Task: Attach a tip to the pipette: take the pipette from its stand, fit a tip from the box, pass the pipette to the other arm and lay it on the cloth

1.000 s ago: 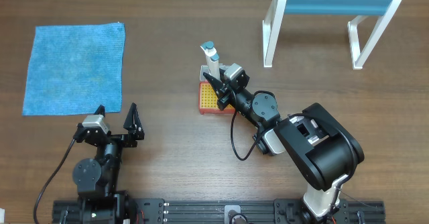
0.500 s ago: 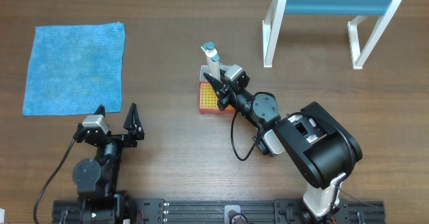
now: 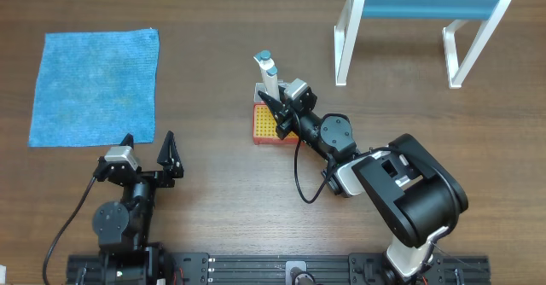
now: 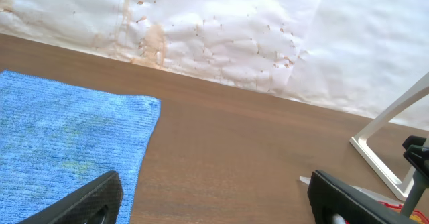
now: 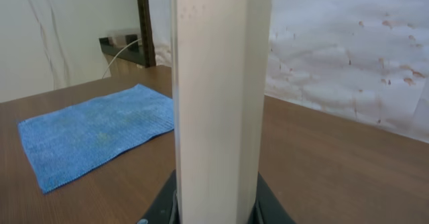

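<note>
A white pipette [image 3: 268, 73] with a blue-grey top stands nearly upright over the far end of the orange tip box [image 3: 264, 125]. My right gripper [image 3: 276, 104] is shut on its body. In the right wrist view the pipette's white shaft [image 5: 218, 96] rises straight up from between the dark fingers [image 5: 268, 207]; its lower end is hidden. The blue cloth [image 3: 95, 87] lies flat at the far left of the table. Near the front left, short of the cloth, my left gripper [image 3: 148, 140] is open and holds nothing. The cloth [image 4: 60, 137] lies beyond it in the left wrist view.
The white stand with a blue bar [image 3: 424, 29] is at the far right, its foot [image 4: 392, 147] seen from the left wrist. Bare wooden table lies between the cloth and the tip box. A pale wall [image 4: 268, 29] closes the table's far side.
The pipette's top has shifted slightly up and to the left in the right gripper. The left arm has not moved.
</note>
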